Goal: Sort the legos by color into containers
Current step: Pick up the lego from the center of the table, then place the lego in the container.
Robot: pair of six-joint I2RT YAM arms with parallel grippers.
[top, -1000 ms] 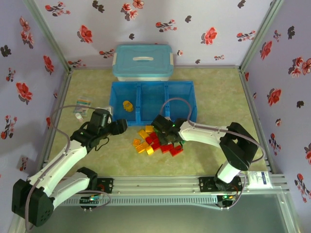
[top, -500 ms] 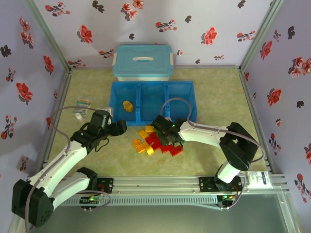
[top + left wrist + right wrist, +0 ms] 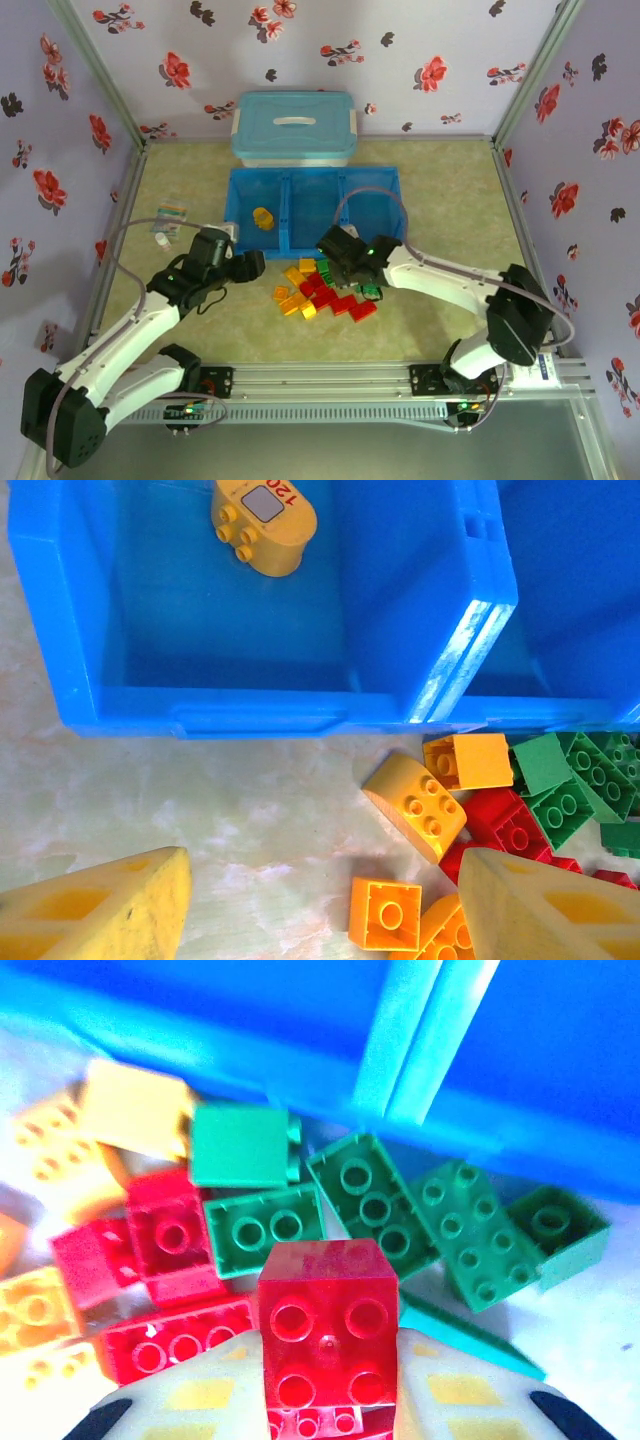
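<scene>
Floral-papered walls (image 3: 90,60) close in a pale mottled table (image 3: 450,190). At its back stands a light-blue lidded box (image 3: 294,127). Just in front of that is the blue tray (image 3: 314,172) of three containers side by side. The left compartment (image 3: 150,630) holds one rounded yellow brick (image 3: 262,525) with a label reading 120, lying near the middle.

The other legos (image 3: 318,290) lie heaped on the table against the tray's front wall, with yellow-orange ones to the left, red in the middle and green to the right.

The left arm reaches diagonally from its base. The left gripper (image 3: 320,920) hovers over bare table left of the heap, its fingers (image 3: 100,915) spread wide and empty. The right arm bends at the elbow on the far right, its forearm stretching leftward. The right gripper (image 3: 327,1385) is over the heap by the tray's front wall, clamped on a red brick (image 3: 325,1325) raised above the others, studs toward the wrist camera.
</scene>
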